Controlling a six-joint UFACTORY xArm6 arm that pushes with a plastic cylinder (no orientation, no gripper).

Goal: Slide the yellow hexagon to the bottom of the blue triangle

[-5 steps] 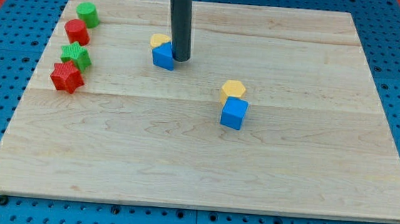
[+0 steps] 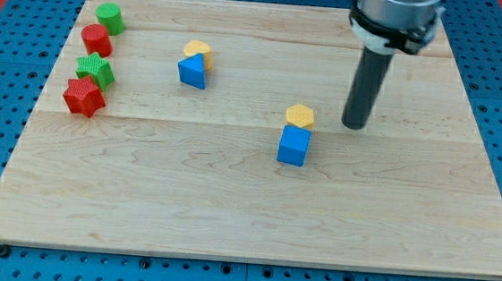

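The yellow hexagon (image 2: 300, 116) lies near the board's middle, touching the top side of a blue cube (image 2: 294, 146). The blue triangle (image 2: 193, 71) lies at the upper left of the middle, with a second yellow block (image 2: 198, 50) touching its top side. My tip (image 2: 354, 125) is on the board just to the right of the yellow hexagon, a small gap away, and far to the right of the blue triangle.
Along the left edge stand a green cylinder (image 2: 110, 17), a red cylinder (image 2: 96, 39), a green star (image 2: 95, 70) and a red star (image 2: 84, 98). The wooden board (image 2: 255, 204) lies on a blue pegboard.
My tip has moved from beside the blue triangle's right side, right and down, to the right of the yellow hexagon. The blue triangle and its yellow block sit slightly further left.
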